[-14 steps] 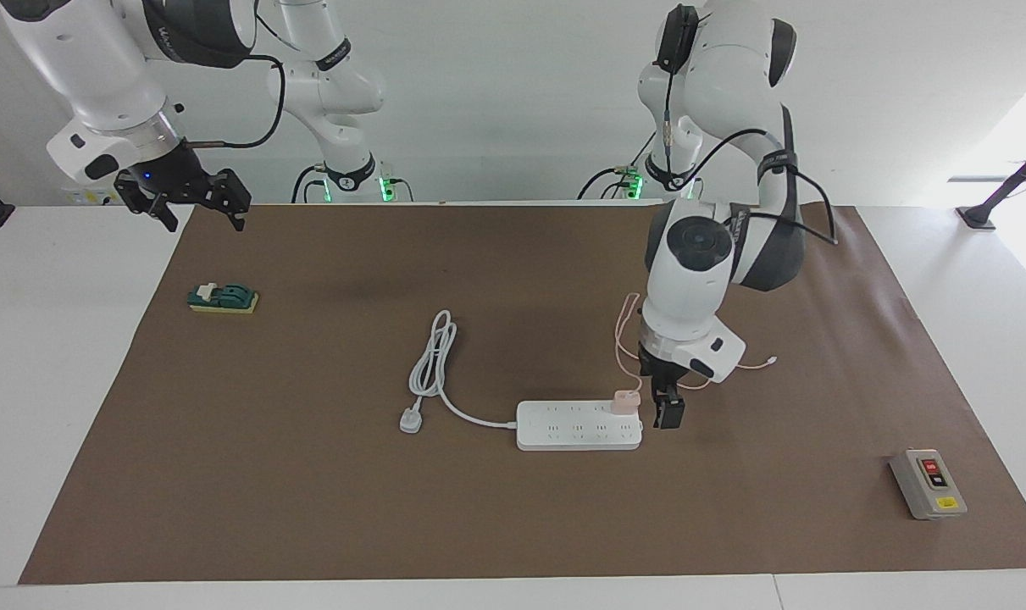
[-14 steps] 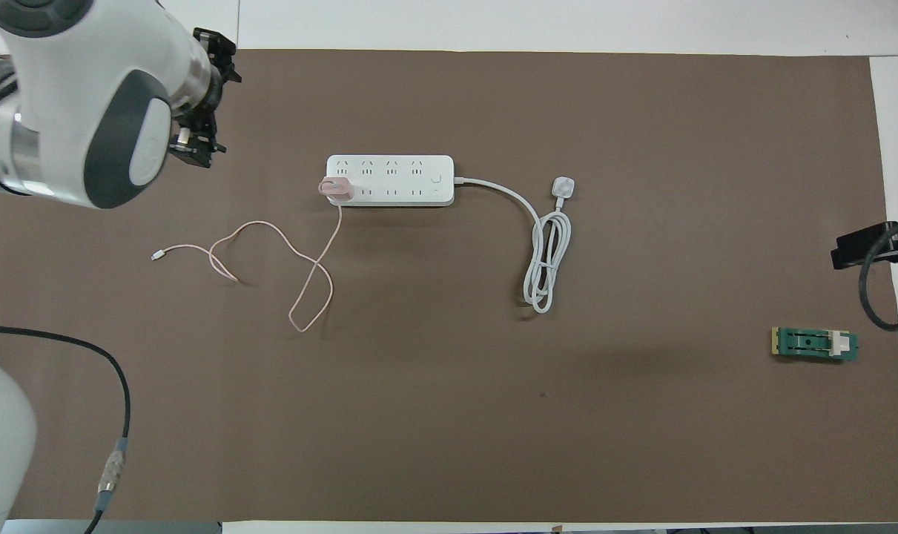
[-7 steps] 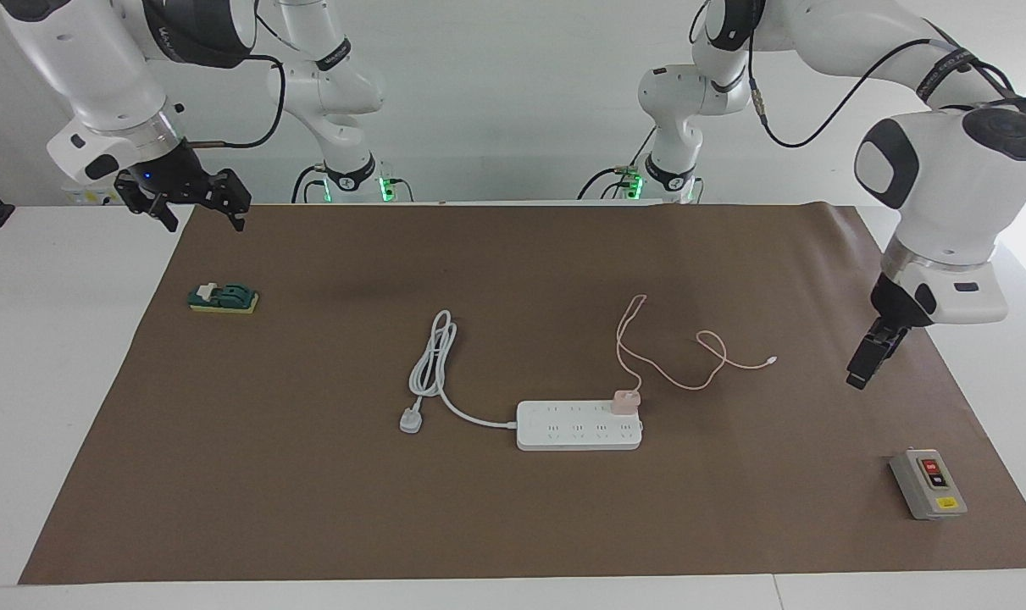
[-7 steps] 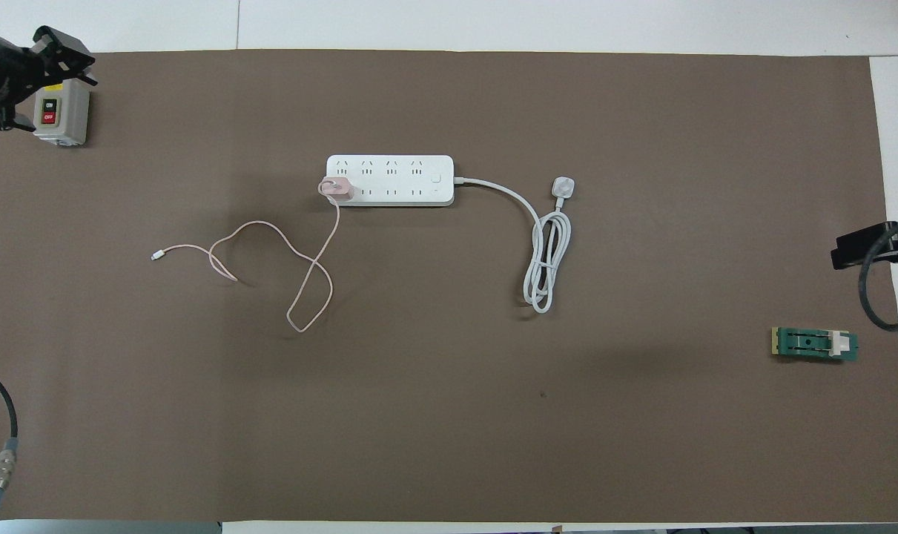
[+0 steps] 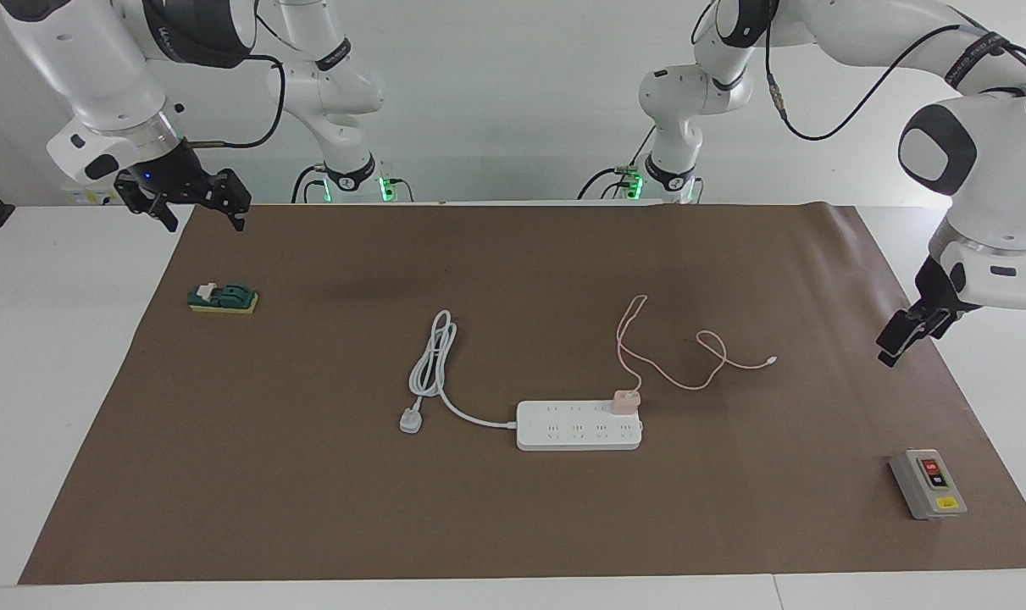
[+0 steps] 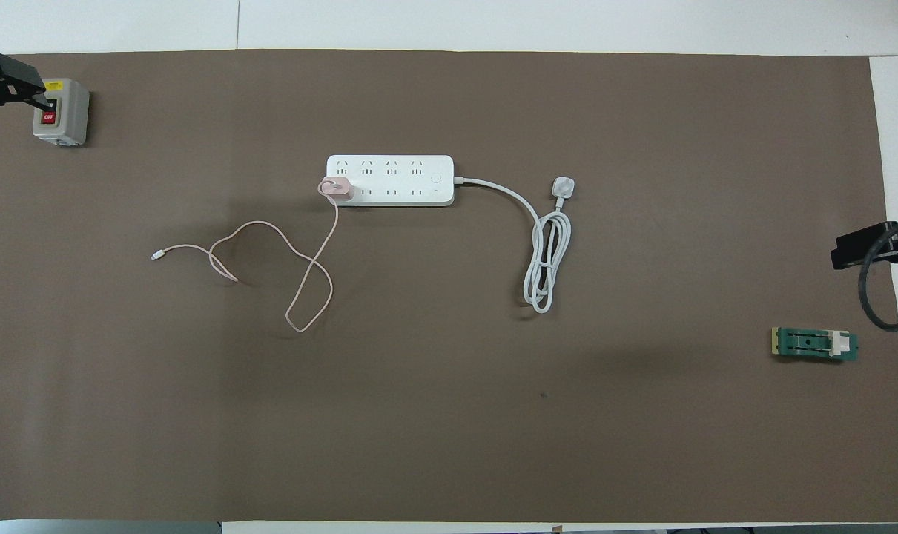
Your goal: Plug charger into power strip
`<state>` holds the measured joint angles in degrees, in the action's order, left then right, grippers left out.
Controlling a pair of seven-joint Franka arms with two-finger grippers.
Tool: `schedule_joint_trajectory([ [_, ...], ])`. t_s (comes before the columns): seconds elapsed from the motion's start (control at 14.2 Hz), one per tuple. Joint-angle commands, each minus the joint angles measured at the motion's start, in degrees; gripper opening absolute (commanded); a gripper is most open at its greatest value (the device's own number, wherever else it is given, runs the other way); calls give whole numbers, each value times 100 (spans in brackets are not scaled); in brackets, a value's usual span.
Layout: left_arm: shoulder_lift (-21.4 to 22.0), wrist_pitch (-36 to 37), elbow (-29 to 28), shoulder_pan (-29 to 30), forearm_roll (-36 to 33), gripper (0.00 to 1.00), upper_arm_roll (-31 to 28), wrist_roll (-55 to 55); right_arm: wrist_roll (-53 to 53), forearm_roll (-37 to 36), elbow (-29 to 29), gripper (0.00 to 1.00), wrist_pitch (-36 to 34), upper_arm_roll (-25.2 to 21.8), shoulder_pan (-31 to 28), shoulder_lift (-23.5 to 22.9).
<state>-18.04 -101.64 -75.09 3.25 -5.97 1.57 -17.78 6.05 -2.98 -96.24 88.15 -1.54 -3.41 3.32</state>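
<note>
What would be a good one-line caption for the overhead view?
Pink charger seated in the white power strip, its cable trailing toward the robots, with both grippers off at the table's ends.

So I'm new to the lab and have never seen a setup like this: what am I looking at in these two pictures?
Two robot arms stand at a table covered by a brown mat. One picture is taken from across the table and faces the arms; the other looks down from above them. On the mat lies a white power strip with a pink charger plugged into its end socket, the charger's thin cable looping loose. A grey switch box and a small green part lie near opposite ends. The left gripper hangs near a corner of the mat, the right gripper over an edge. Neither holds anything.
</note>
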Motion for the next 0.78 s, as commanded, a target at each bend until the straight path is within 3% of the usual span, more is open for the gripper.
schedule_joint_trajectory([
  [0.0, 151, 286, 134, -17, 0, 100, 28, 361, 28, 70, -44, 100, -70, 75, -108, 90],
  [0.14, 528, 346, -48, 79, 113, 100, 89, 494, 28, 70, -44, 100, -70, 75, -108, 90],
  [0.42, 1477, 417, -1286, 45, 149, 100, 89, 776, 28, 70, -53, 100, -79, 75, -108, 90],
  [0.7, 1838, 444, -1842, -526, 158, 100, 28, 688, 28, 70, -44, 100, -158, 75, -108, 90],
])
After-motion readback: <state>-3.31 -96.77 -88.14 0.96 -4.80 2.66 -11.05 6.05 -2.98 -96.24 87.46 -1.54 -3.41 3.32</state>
